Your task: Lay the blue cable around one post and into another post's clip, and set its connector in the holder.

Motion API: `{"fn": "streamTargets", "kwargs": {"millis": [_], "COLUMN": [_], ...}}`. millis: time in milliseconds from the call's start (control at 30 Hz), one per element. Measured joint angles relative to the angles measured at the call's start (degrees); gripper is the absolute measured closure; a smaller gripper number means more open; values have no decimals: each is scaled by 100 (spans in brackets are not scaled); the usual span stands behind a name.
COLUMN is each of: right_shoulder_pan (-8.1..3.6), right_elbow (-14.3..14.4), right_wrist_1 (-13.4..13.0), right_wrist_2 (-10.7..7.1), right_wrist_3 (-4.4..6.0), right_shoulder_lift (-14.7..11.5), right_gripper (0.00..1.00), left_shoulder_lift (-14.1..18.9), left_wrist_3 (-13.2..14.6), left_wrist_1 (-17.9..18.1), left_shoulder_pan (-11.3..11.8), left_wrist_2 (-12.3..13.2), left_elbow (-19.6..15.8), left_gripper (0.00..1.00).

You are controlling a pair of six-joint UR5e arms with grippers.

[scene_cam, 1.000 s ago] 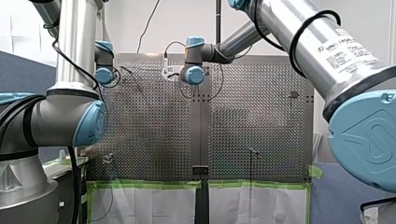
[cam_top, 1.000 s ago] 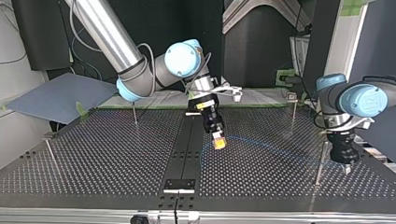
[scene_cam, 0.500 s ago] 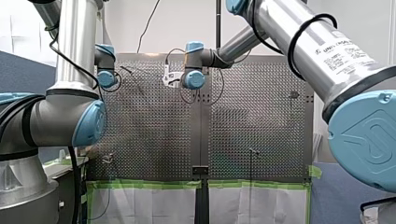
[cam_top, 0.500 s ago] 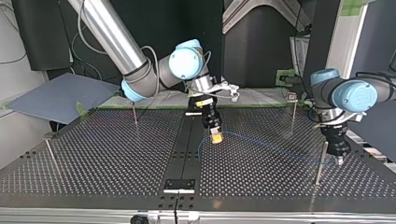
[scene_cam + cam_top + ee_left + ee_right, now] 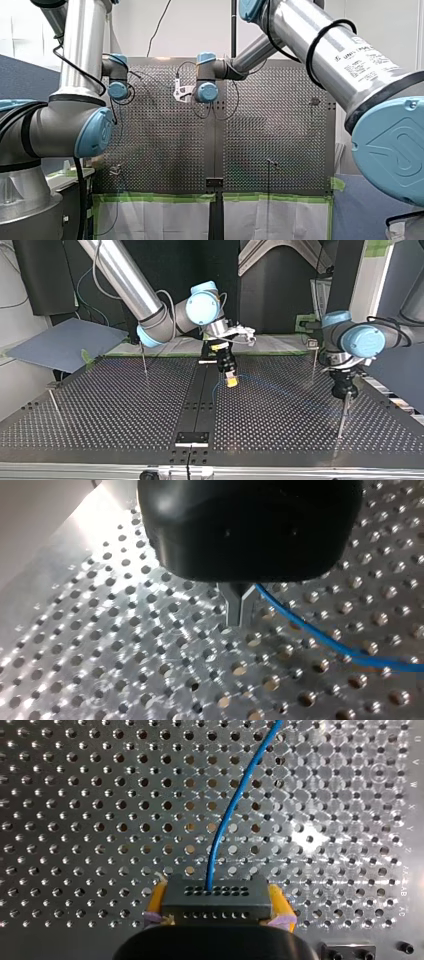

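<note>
Pincer (left) [image 5: 345, 394] next to blue cable [image 5: 320, 637] shifted beside post [image 5: 341, 420].

The perforated surface [image 5: 125, 670] is washed with hard glare near its edge in the left wrist view, a softer bright patch is reflected off it in the right wrist view, the front view is backed by a bright white wall [image 5: 200, 25], and the top view is lit dimly.

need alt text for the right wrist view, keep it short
My right tool is shut on a dark, many-holed connector, gripped between its yellow pads. A blue cable leaves the connector's middle and curves away ahead of the tool, over the perforated metal table.
</note>
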Motion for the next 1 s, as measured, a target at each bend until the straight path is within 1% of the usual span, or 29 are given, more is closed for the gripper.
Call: {"fn": "streamTargets", "kwargs": {"millis": [33, 67, 100, 133, 167, 200, 233, 267, 300, 333, 500, 600, 800, 1000], "right_shoulder_pan": [-2, -2, -2, -3, -3, -3, -4, -5, -6, -5, -4, -15, -29, -53], "right_elbow": [2, 3, 3, 4, 4, 4, 4, 5, 5, 5, 34, 111, 352, 633], "right_wrist_1": [3, 4, 4, 6, 6, 6, 6, 5, 3, 4, 3, -34, -170, -360], "right_wrist_2": [1, 2, 3, 3, 4, 3, 4, 4, 4, 4, 5, 15, 25, 57], "right_wrist_3": [-1, -1, 0, 2, 5, 7, 9, 10, 11, 12, 8, 6, 12, 23], "right_shoulder_lift": [1, 3, 5, 6, 6, 7, 9, 9, 9, 11, 16, 17, 17, 17], "right_gripper": [100, 100, 100, 100, 100, 100, 100, 100, 100, 100, 100, 100, 100, 100], "left_shoulder_lift": [0, 0, 0, 0, 0, 0, -1, -1, -1, -1, -1, -4, -5, -10], "left_wrist_3": [-2, -6, -11, -15, -20, -26, -30, -33, -35, -36, -38, -39, -39, -39], "left_wrist_1": [2, 4, 4, 2, -1, -4, -6, -7, -11, -14, -39, -44, -45, -46], "left_shoulder_pan": [-11, -20, -31, -39, -46, -55, -62, -70, -80, -86, -119, -131, -138, -149], "left_wrist_2": [-1, -3, -8, -20, -42, -72, -92, -111, -138, -162, -335, -418, -549, -580], "left_elbow": [-5, -8, -10, -11, -12, -12, -12, -12, -13, -13, -14, -14, -14, -15], "left_gripper": [96, 72, 72, 61, 47, 47, 27, 14, 14, 0, 0, 0, 0, 0]}}
